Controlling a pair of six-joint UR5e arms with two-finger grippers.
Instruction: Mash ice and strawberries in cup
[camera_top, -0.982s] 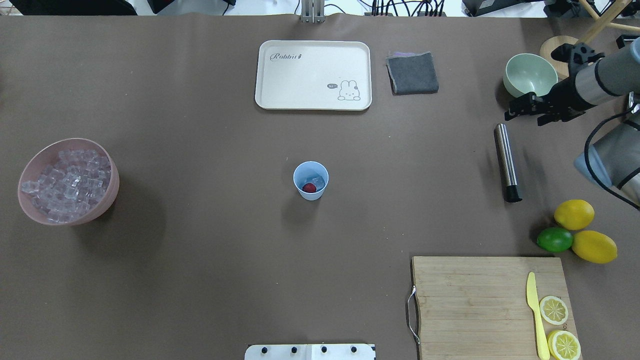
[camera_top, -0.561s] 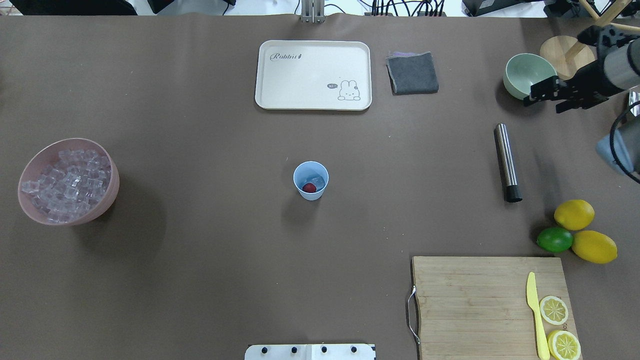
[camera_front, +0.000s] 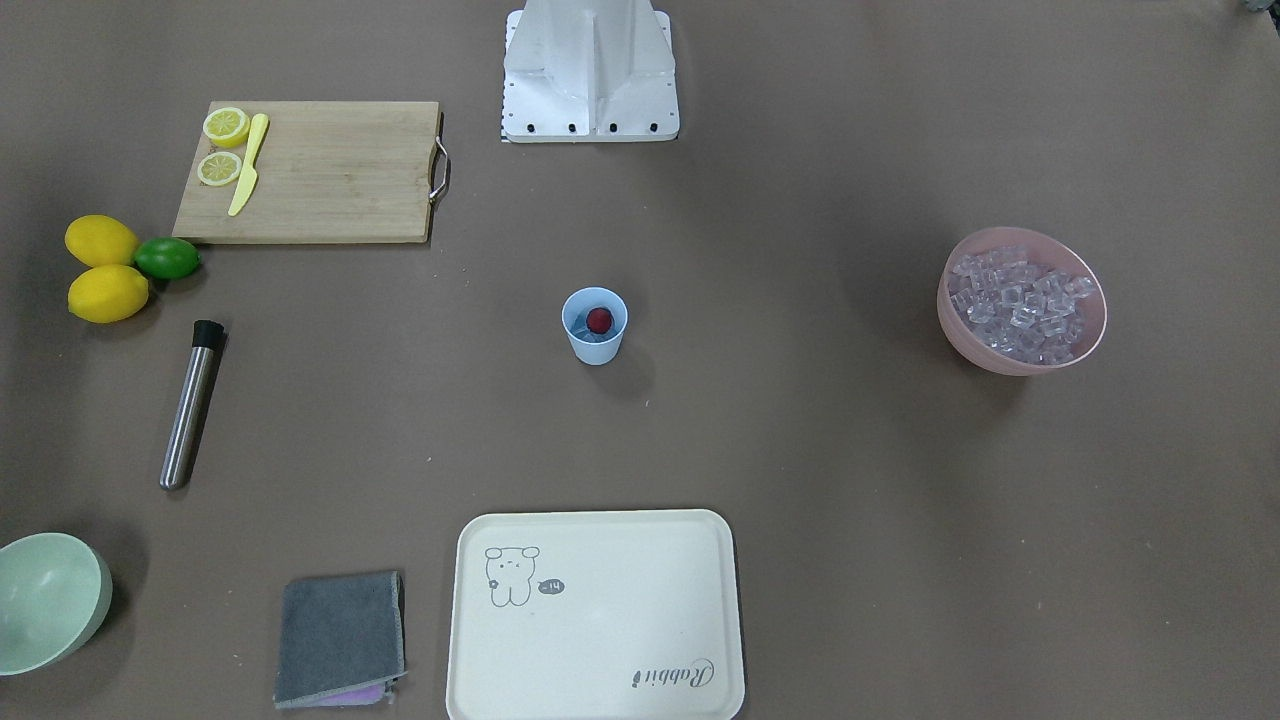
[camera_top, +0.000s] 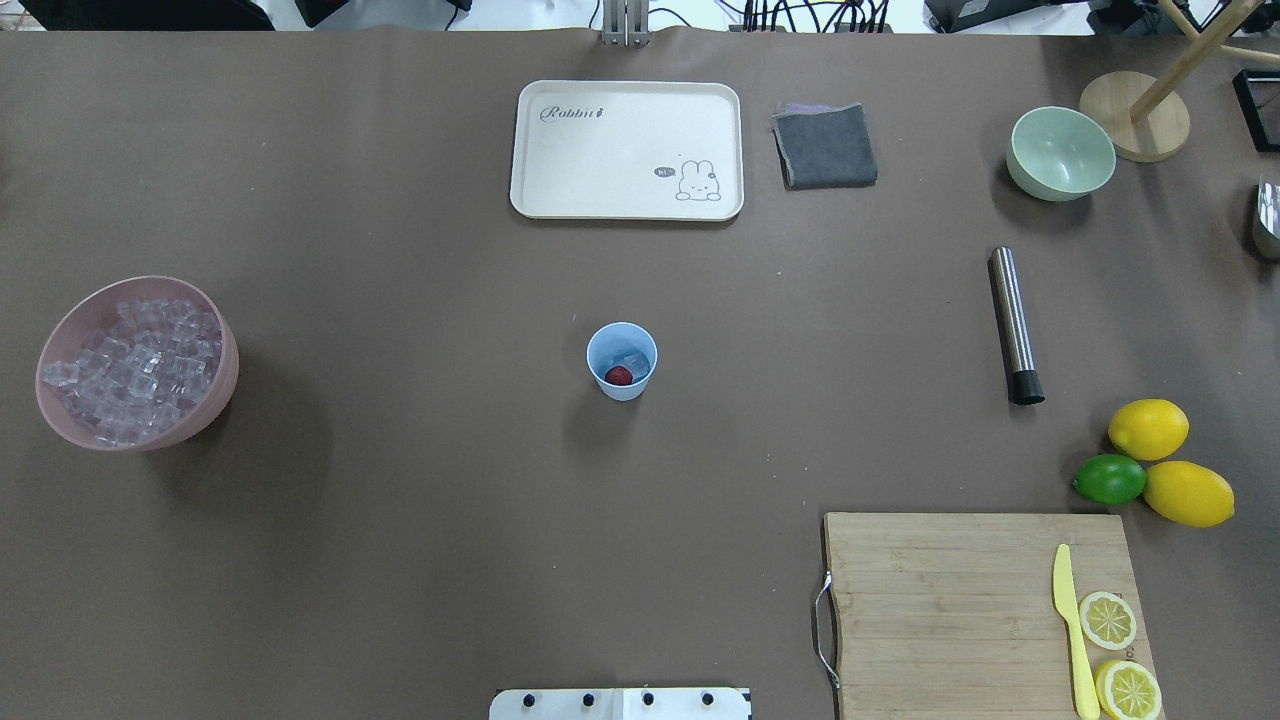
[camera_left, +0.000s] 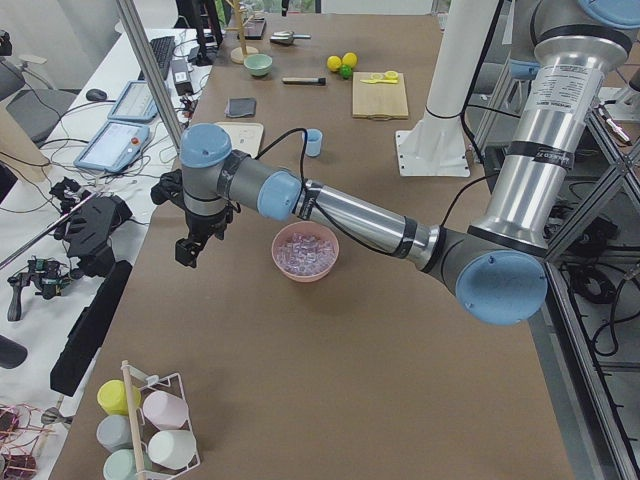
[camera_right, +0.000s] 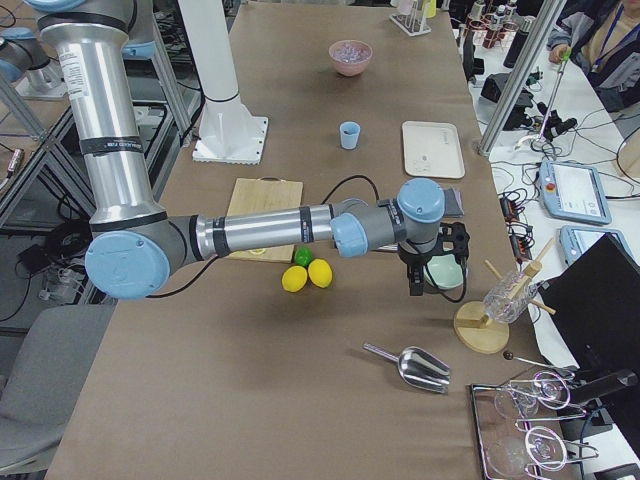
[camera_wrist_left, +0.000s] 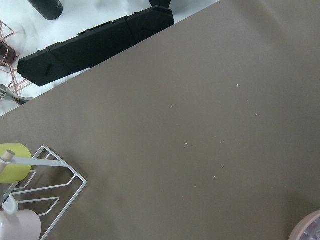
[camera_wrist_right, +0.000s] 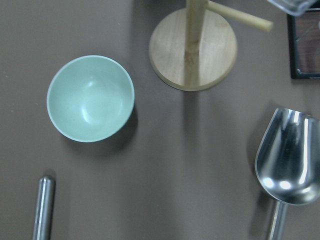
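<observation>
Now the cup (camera_top: 621, 360) is sitting mid-table, strawberry (camera_top: 619, 375) and ice (camera_top: 633, 359) inside. Left gripper (camera_left: 186, 257) and right gripper (camera_right: 416, 285) are hovering far out; both are wide open. Right one's probably best grabbing the muddler (camera_top: 1015, 325) mid-shaft.

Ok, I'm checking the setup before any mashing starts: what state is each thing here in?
Cup: upright, whole strawberry and ice inside.
Pink bowl: upright, full of ice cubes.
Green bowl: upright, empty.
Tray: empty.
Steel muddler: lying flat, untouched.
Knife: lying on cutting board beside lemon slices.
Cloth: folded.
Left gripper, right gripper: open.
</observation>
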